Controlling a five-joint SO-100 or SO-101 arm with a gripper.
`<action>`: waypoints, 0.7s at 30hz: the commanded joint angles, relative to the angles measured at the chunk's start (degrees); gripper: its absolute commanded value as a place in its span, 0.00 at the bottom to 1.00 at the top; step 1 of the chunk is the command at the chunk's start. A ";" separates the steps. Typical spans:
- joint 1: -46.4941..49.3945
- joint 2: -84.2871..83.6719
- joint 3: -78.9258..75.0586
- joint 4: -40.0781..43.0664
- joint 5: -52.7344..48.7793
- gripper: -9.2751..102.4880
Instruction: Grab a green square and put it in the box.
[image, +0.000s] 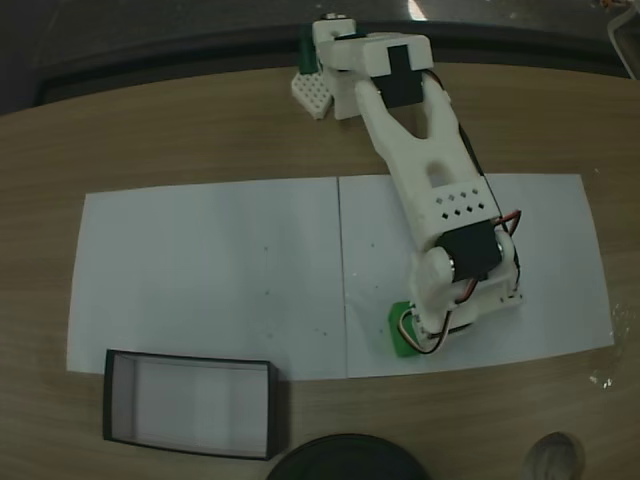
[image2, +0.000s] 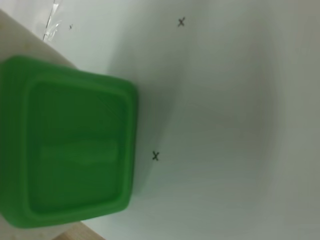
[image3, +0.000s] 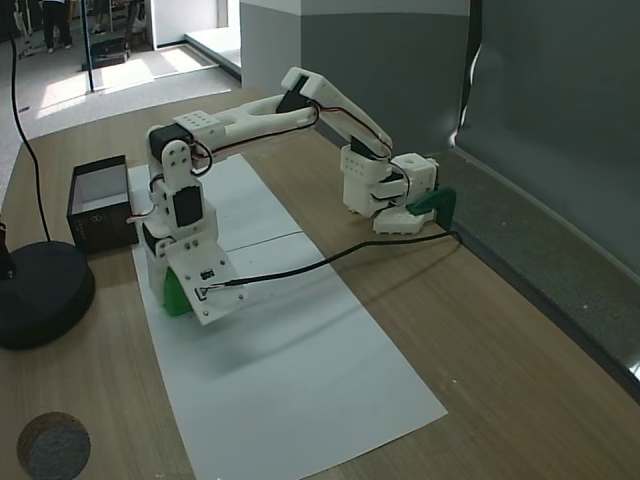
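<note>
The green square (image: 399, 335) lies on the white paper, partly under my white gripper (image: 418, 328), which reaches down over it. In the wrist view the green square (image2: 70, 145) is large at the left, with a pale finger (image2: 22, 37) against its upper side and another pale edge touching its lower side, so the jaws look closed on it. The other fixed view shows the green square (image3: 176, 296) low between the gripper (image3: 180, 288) parts, at paper level. The box (image: 190, 359), black-walled with a pale floor, stands to the lower left; in the other fixed view the box (image3: 100, 228) is behind the gripper.
A round black disc (image: 345, 460) sits at the table's near edge beside the box, seen as a disc (image3: 35, 295) left of the gripper. White paper sheets (image: 210, 270) cover the table's middle. The arm's base (image: 340, 70) stands at the far edge. A black cable (image3: 330, 258) crosses the paper.
</note>
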 joint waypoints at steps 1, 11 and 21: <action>0.53 1.67 -5.89 0.35 -1.85 0.13; 13.89 16.44 -35.60 9.32 -8.79 0.13; 36.65 13.36 -39.20 0.70 -8.44 0.13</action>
